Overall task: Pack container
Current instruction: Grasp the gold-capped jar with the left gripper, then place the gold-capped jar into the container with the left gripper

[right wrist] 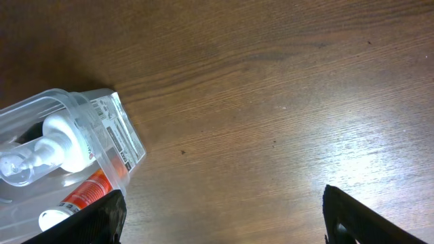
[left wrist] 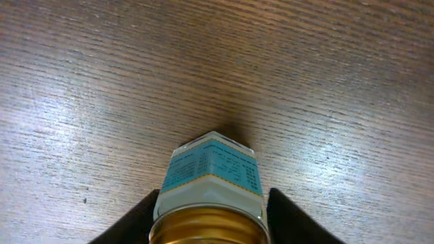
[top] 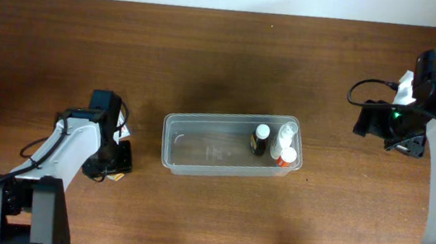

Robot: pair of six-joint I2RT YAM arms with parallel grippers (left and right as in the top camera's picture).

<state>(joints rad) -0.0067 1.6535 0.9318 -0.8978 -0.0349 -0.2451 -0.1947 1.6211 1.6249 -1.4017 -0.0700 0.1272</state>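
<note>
Clamping a jar (left wrist: 211, 173) low over the tabletop (top: 210, 54), L end effector (top: 117, 161) looks set to carry it to container (top: 202, 149), mid-tabletop. R end effector (right wrist: 224, 217) gapes wide, empty, off to the side, prob. giving room.

You've got one container (top: 197, 158) on the one tabletop (top: 208, 62). In bottles, you can count two: one dark bottle (top: 261, 140) with a white cap and one clear pump bottle (top: 287, 133). Add one orange tube (top: 286, 156), also white-capped, and one gold-lidded jar (left wrist: 211, 183) with a blue label.
</note>
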